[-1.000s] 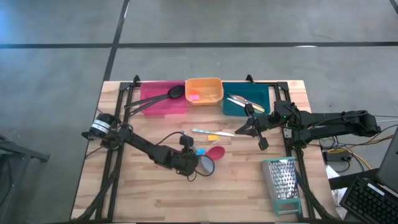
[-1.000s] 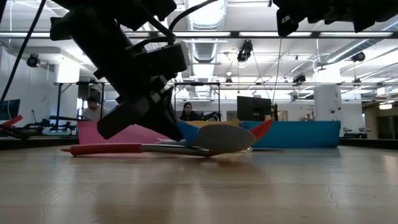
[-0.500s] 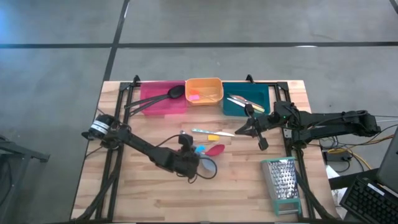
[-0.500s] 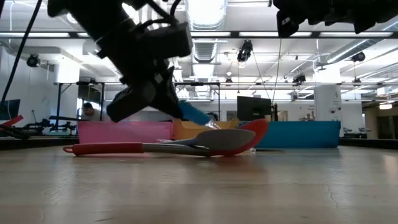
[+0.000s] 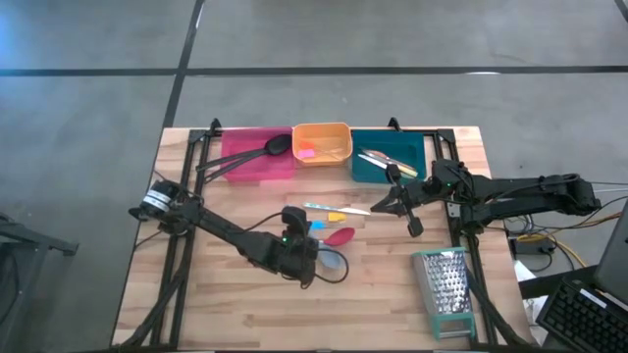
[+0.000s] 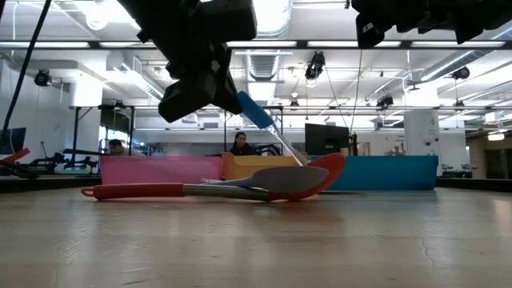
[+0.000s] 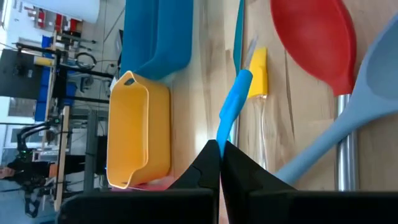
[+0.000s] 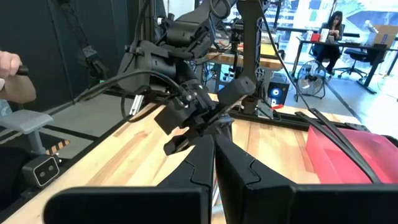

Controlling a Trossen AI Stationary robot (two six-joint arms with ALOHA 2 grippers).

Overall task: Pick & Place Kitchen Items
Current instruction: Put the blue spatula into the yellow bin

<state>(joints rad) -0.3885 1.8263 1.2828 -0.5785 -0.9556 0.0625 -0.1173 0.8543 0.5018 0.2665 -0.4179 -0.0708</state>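
Observation:
My left gripper (image 5: 302, 245) hangs over the middle of the table, shut on a small blue utensil (image 6: 256, 110). Below and beside it a red spatula (image 5: 339, 236) and a grey spoon (image 5: 329, 262) lie flat on the wood, with a slim teal utensil (image 5: 332, 207) and a yellow piece (image 7: 258, 74) just beyond. A black spoon (image 5: 257, 153) rests in the pink bin (image 5: 245, 167). My right gripper (image 5: 378, 208) waits shut above the table in front of the teal bin (image 5: 373, 172), touching nothing. My left gripper pinches the blue utensil's near end (image 7: 222, 135) between its two fingertips. The fingers slant down from the table's near left, and the utensil runs on along them. It is lifted and tilted, its far end lower, with a thin pale shaft (image 6: 290, 148) slanting down toward the spoons.
Pink, orange (image 5: 322, 157) and teal bins stand in a row along the far edge, with utensils inside. A metal grater (image 5: 446, 289) lies at the near right. People sit in the room beyond the table. Bare wood lies at the near left.
My left gripper has risen from the tabletop and tipped less steeply, carrying the blue utensil up with it. The utensil's held end now stands well above the red spatula and grey spoon, which have stayed where they were.

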